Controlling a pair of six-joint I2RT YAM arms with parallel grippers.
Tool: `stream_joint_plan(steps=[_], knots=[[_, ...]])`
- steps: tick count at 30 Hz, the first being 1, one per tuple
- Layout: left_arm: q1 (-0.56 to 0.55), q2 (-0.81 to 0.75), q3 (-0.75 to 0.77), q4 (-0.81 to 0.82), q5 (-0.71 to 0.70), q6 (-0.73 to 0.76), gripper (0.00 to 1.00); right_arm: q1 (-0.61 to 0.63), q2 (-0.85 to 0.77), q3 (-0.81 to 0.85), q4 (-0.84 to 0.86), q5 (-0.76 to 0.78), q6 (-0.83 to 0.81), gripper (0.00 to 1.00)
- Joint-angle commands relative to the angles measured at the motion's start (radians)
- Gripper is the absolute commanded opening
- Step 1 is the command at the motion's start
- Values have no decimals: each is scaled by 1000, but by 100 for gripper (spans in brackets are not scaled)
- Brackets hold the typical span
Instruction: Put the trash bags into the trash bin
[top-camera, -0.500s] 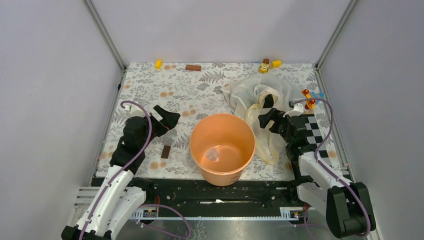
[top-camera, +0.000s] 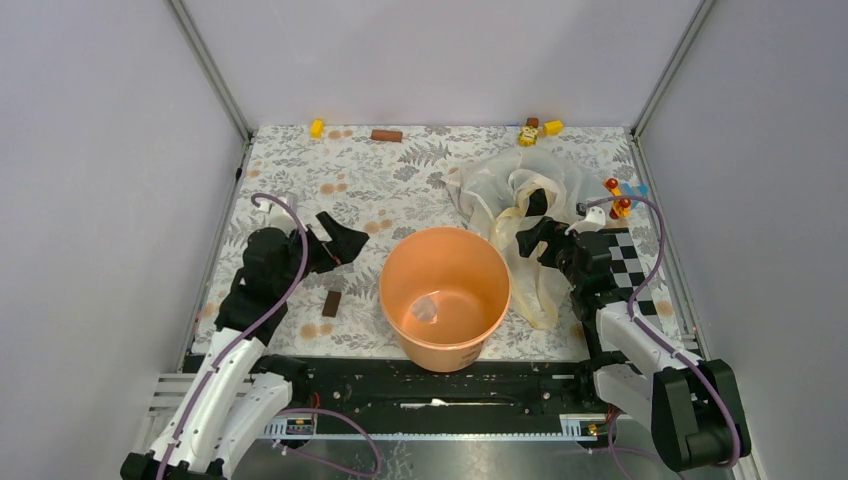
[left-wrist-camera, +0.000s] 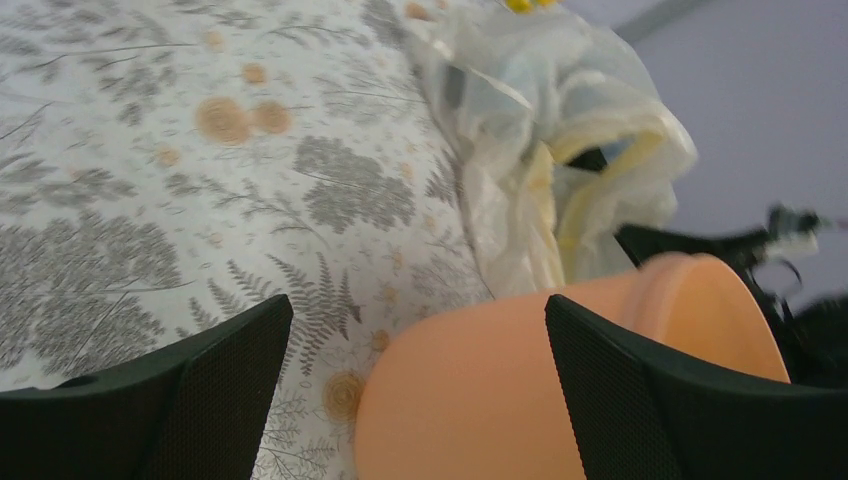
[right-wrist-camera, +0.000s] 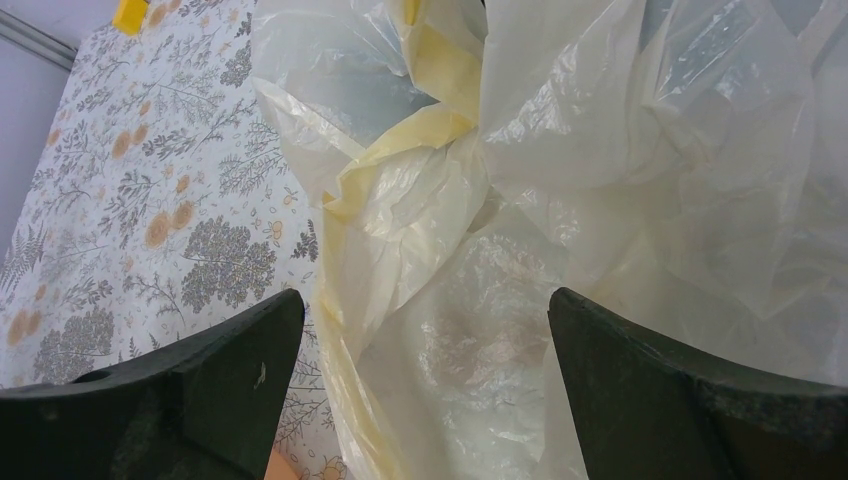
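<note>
The trash bin (top-camera: 445, 290) is a round peach-orange bucket standing upright at the middle front; its wall fills the lower left wrist view (left-wrist-camera: 500, 390). A small pale scrap lies on its bottom. A cream-white translucent bag (top-camera: 520, 190) lies crumpled to the bin's right. A small black patch (top-camera: 537, 203) shows among its folds; I cannot tell whether it is the trash bags. My left gripper (top-camera: 345, 238) is open just left of the bin, jaws wide (left-wrist-camera: 418, 310) and empty. My right gripper (top-camera: 535, 238) is open over the cream bag (right-wrist-camera: 560, 200), nothing pinched (right-wrist-camera: 425, 300).
A brown block (top-camera: 331, 303) lies left of the bin. Along the back edge sit a yellow block (top-camera: 317, 128), a brown bar (top-camera: 386, 135) and yellow toys (top-camera: 530, 133). A red-orange toy (top-camera: 617, 197) and a checkerboard (top-camera: 628, 262) are at the right. Grey walls close in three sides.
My left gripper has shifted a little to the right, toward the bin. The right arm and the cream bag look almost unchanged.
</note>
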Motion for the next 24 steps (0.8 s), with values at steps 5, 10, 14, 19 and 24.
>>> stream_joint_plan(steps=[5, 10, 14, 19, 24], knots=[[-3, 36, 192, 11, 349, 145, 98, 7, 6, 41, 50, 1, -3, 100], [-25, 65, 235, -6, 388, 173, 96, 7, 31, 38, 74, -2, -7, 100], [-97, 111, 293, -59, 370, 207, 92, 7, 58, 50, 72, -9, -7, 100], [-270, 190, 377, -187, 160, 282, 88, 7, 75, 51, 83, -11, -6, 100], [-405, 231, 396, -207, -21, 293, 78, 7, 91, 58, 83, -12, -5, 100]])
